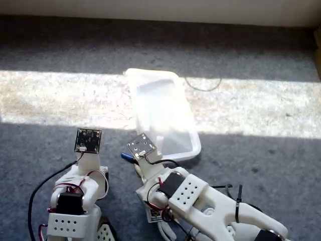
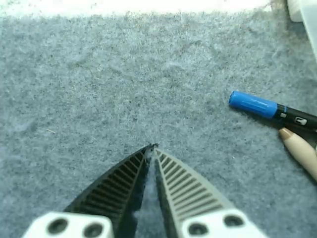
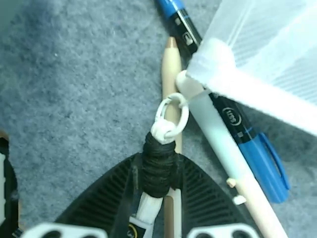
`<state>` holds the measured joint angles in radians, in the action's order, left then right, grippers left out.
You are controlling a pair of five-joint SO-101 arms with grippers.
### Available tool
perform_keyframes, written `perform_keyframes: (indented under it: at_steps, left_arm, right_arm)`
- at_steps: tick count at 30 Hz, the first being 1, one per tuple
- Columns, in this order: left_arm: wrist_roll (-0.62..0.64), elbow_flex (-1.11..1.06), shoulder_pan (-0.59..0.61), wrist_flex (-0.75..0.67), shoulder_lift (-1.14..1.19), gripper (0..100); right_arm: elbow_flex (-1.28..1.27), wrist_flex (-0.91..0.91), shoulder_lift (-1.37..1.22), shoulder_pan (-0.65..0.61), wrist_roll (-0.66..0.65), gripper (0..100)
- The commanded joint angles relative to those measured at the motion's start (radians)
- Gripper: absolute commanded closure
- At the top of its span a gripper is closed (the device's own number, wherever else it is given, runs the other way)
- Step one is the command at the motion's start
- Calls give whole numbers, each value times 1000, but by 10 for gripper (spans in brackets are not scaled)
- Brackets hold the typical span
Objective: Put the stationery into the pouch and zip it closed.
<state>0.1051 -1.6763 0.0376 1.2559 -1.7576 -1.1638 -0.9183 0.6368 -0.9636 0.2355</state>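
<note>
A white translucent pouch (image 1: 163,113) lies on the grey carpet, its near corner (image 3: 262,59) by the right arm. My right gripper (image 3: 157,156) is shut on the pouch's zipper pull (image 3: 159,158), a black cord with a white ring (image 3: 172,115). Beside it lie a blue marker (image 3: 250,141), a beige pencil (image 3: 171,62) and a white pen (image 3: 223,144), their far ends crossing the pouch's corner; I cannot tell if they are inside. My left gripper (image 2: 152,147) is shut and holds nothing, low over bare carpet, with the blue marker (image 2: 257,105) and pencil (image 2: 299,148) off to its side.
A bright sunlit band crosses the carpet (image 1: 60,100) under the pouch's far half. A thin cable (image 1: 200,86) lies to the right of the pouch's far end. The left arm (image 1: 80,191) and the right arm (image 1: 200,201) stand close together at the near edge.
</note>
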Motion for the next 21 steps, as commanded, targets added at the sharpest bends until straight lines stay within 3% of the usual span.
perform_keyframes:
  at_steps: [1, 7, 21]
  left_arm:
    - [8, -22, -15, 6, -10, 993]
    - [8, -22, -15, 6, -10, 993]
    - [8, -22, -15, 6, -10, 993]
  right_arm:
    - [53, -77, 2, 15, -140, 958]
    - [156, -170, 2, 208, -371, 958]
    - [260, -168, 2, 263, -370, 994]
